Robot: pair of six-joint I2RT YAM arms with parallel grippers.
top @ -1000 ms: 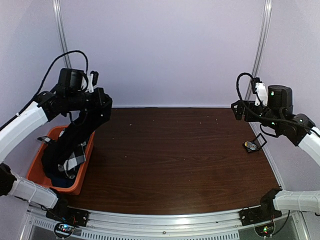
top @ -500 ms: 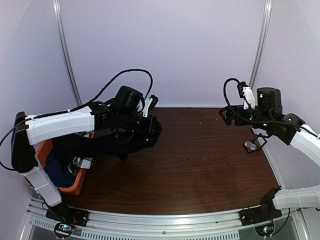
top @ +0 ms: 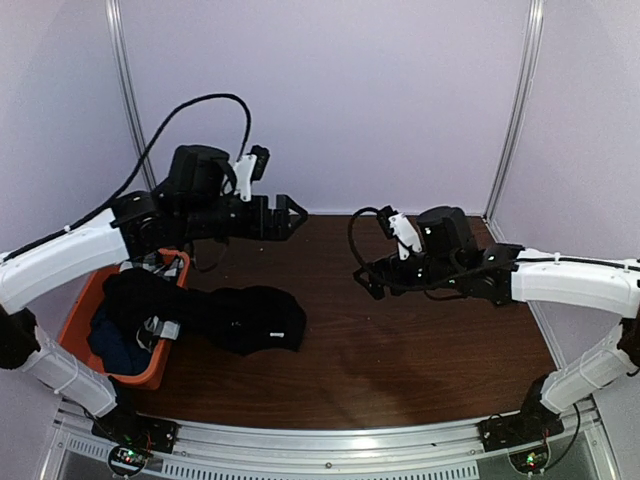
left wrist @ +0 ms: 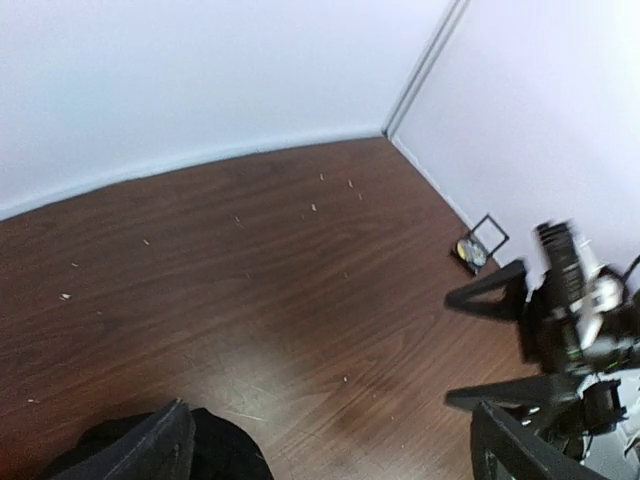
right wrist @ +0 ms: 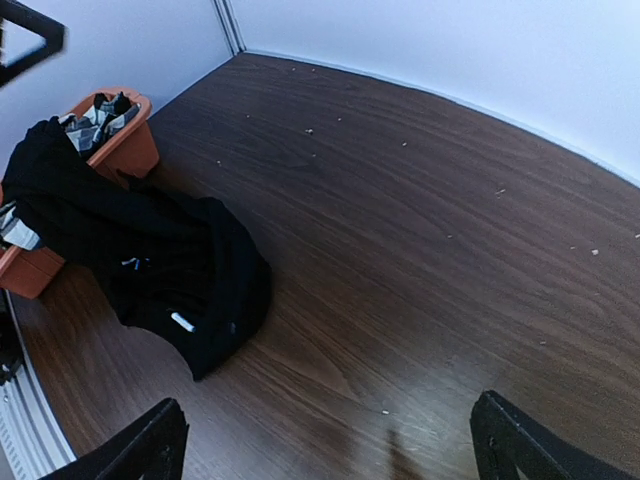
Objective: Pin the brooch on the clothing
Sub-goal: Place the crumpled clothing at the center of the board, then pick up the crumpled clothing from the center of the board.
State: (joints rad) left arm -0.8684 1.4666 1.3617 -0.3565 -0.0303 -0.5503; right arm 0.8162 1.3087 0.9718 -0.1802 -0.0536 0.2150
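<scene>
The black T-shirt (top: pixel 245 318) lies crumpled in the near-left part of the desk (top: pixel 420 350). One end is draped over the rim of the orange bin (top: pixel 158 372) at the left edge, and the rest is bunched on the wood. From the right wrist view the same heap spills out of the bin, with a small white tag (right wrist: pixel 182 321) showing on the fabric. The chest print cannot be made out. A checked cloth (right wrist: pixel 100 113) sits in the far end of the bin.

The left pincer (top: pixel 291 215) hangs in the air above the far-left part of the desk. Its fingers are spread wide with nothing between them, as the left wrist view also shows. The right pincer (top: pixel 363 282) is over the middle of the desk, likewise released and empty, and well apart from the shirt.

The brooch (left wrist: pixel 470 253) is a small gold-coloured round piece. It rests by the right edge, toward the far-right corner, touching a black square frame (left wrist: pixel 488 232). It is far from both the shirt and the left pincer.
</scene>
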